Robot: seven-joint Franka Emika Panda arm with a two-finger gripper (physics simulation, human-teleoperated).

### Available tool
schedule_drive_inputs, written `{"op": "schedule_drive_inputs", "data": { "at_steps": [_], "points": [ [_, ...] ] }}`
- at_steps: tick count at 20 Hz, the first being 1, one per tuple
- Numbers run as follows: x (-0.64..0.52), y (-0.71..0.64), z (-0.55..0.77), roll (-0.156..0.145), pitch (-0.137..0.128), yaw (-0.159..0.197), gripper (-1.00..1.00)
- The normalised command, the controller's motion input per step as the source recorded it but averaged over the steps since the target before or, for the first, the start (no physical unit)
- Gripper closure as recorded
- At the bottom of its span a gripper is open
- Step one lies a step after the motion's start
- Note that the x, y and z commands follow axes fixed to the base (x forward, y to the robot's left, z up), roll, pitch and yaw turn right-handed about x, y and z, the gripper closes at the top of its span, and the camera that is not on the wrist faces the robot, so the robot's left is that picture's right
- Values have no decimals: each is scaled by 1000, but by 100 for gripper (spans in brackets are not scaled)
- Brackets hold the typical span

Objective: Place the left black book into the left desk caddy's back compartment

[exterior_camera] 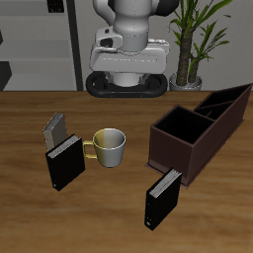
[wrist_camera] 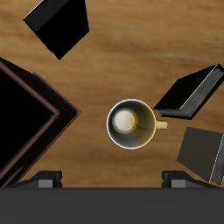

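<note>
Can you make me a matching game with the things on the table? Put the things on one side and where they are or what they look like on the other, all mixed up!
Things:
1. mug
2. left black book
3. left desk caddy
4. grey book

Clues:
A. dark maroon-brown box, open on top, with walls inside
B. standing nearest the table's front edge
C. light-coloured with a yellow handle, in the middle of the table
D. standing just behind the other black book

Pairs: 1-C, 2-B, 3-A, 4-D
</note>
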Motion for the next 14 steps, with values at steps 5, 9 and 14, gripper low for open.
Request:
{"op": "schedule_drive_inputs", "data": {
  "at_steps": [5,9,14],
  "points": [
    [-12,-66,-105,-37,11,-14,-100],
    [59,-17,-68,-1,23,-13,-100],
    [136,42,5,-16,4,-20,-100]
  ]
}}
